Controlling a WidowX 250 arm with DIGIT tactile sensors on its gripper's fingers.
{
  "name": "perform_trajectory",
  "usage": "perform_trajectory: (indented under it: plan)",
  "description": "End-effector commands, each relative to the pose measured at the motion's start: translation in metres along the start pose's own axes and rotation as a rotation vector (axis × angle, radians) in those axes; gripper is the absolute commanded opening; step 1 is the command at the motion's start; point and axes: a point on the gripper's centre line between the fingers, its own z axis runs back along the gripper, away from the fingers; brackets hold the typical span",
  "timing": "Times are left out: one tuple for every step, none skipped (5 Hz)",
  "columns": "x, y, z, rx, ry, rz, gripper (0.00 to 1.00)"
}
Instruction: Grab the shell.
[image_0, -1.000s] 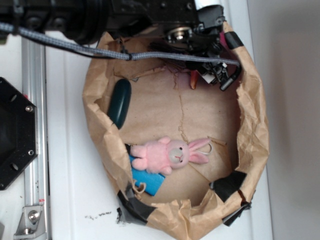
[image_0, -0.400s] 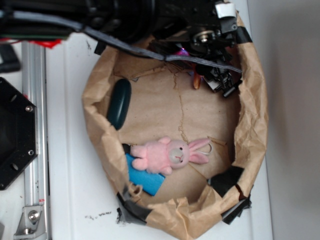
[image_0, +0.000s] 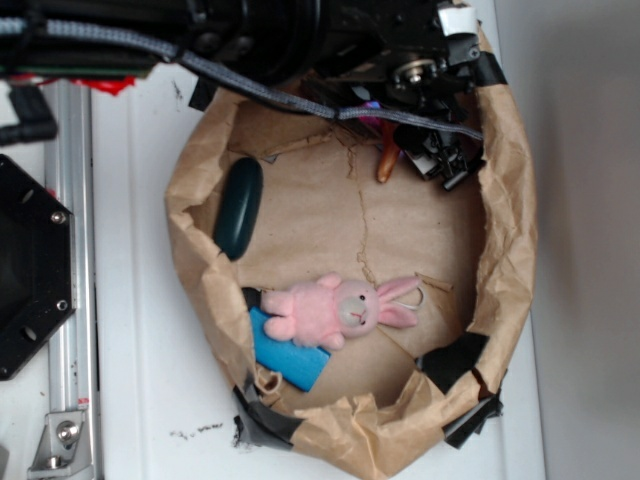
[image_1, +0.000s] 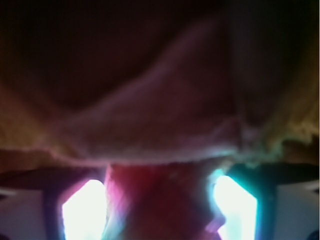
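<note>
Only the shell's (image_0: 385, 163) thin orange tip is showing, poking out beneath the end effector (image_0: 432, 150) at the paper bag's (image_0: 505, 250) far rim; whether it is gripping is unclear. Open floor is lying toward the bunny (image_0: 340, 308).

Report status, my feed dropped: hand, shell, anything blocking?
Hand at bag's top edge, grip unclear. Shell: only orange tip visible beside it. Nothing seen blocking.

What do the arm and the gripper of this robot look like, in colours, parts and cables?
The arm is black, with bulky rounded housings. A grey braided cable runs across it toward the gripper, which is black too, with a round silver metal part above it and a small white piece at the top. Its fingers are black.
</note>
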Motion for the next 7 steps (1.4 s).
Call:
perform_trajectory:
  plan:
    - [-0.009,-0.012,0.020,-0.042,-0.026,-0.079,0.00]
    - [-0.024,-0.026,0.052,-0.095,-0.042,-0.135,0.00]
    - [-0.042,-0.047,0.093,-0.166,-0.057,-0.197,0.00]
    - [-0.053,-0.071,0.129,-0.179,0.034,-0.341,0.00]
    - [-0.059,-0.073,0.151,-0.158,0.110,-0.481,0.00]
    - [-0.058,-0.061,0.158,-0.172,0.105,-0.536,0.00]
    - [-0.055,-0.052,0.157,-0.157,0.102,-0.523,0.00]
